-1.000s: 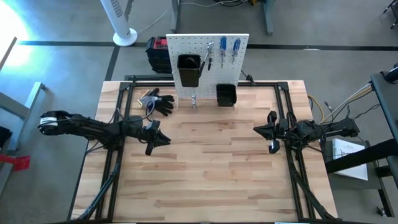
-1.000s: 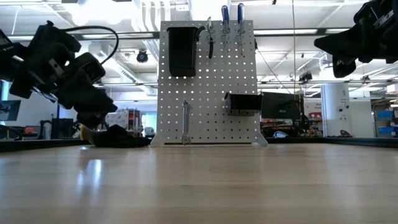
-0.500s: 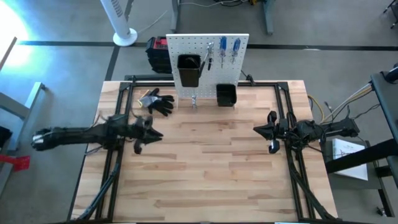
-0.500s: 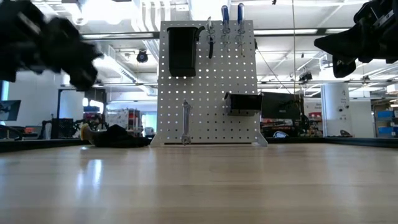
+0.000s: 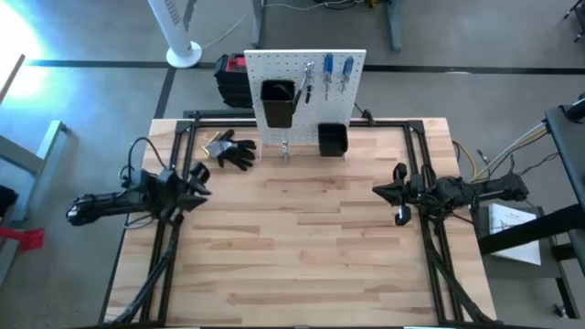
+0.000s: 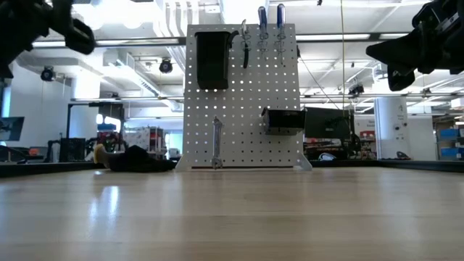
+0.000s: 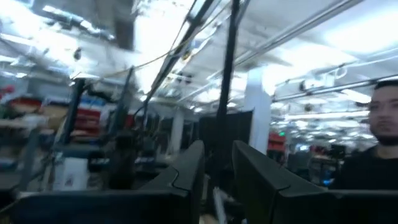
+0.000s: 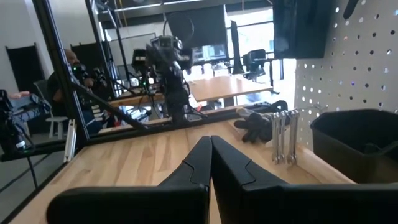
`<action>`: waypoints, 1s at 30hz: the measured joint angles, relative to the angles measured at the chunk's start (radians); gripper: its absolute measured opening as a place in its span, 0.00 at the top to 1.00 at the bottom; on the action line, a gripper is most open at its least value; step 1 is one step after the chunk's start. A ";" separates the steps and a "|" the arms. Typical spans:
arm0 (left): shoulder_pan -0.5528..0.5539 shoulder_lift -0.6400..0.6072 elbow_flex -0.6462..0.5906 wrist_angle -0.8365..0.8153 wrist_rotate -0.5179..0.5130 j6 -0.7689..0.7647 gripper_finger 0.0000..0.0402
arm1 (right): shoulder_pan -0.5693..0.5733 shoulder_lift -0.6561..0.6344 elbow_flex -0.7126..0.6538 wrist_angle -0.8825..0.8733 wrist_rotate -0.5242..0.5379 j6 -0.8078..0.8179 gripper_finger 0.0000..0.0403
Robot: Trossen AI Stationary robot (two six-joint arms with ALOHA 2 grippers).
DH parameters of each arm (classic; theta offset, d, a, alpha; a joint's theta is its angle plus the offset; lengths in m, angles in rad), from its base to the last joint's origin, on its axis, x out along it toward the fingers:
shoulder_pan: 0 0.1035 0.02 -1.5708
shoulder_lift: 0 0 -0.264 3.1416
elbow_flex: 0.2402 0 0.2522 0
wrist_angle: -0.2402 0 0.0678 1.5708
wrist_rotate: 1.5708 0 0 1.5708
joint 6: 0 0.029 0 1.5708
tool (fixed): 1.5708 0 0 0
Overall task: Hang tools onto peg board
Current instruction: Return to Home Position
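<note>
The peg board (image 5: 265,66) stood upright at the far edge of the counter (image 5: 302,256), about midway along it. Two screwdrivers (image 5: 329,71) hung side by side near the board's top, with the pliers (image 5: 309,80) just beside them. A tall bin (image 5: 278,102) was fixed high on the board, on the other side of the pliers. A low bin (image 5: 332,139) sat further down, under the screwdrivers. The wrenches (image 5: 285,147) hung low on the board, below the tall bin, with their ends close to the counter. Black gloves (image 5: 233,149) lay on the counter just beside the board, on the left arm's side.

The left pincer (image 5: 201,178) was raised above the counter's left edge, well apart from the board. In the low view it sat up in the top corner. Its wrist view looked out into the room. There its fingers (image 7: 186,177) stood slightly apart with nothing between them, and a person (image 7: 376,162) showed at the edge.

The right pincer (image 5: 377,190) hung over the right side of the counter, pointing inward, well apart from the board. Its fingers (image 8: 194,163) were pressed together and held nothing.
</note>
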 joint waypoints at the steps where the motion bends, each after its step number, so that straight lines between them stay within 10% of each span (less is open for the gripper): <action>1: -0.015 0.000 0.000 0.015 -0.001 0.000 0.81 | 0.000 0.003 0.000 0.001 0.000 0.000 1.00; 30: -0.051 0.046 0.000 0.008 0.002 0.000 0.81 | 0.000 0.005 0.000 -0.001 0.000 0.000 1.00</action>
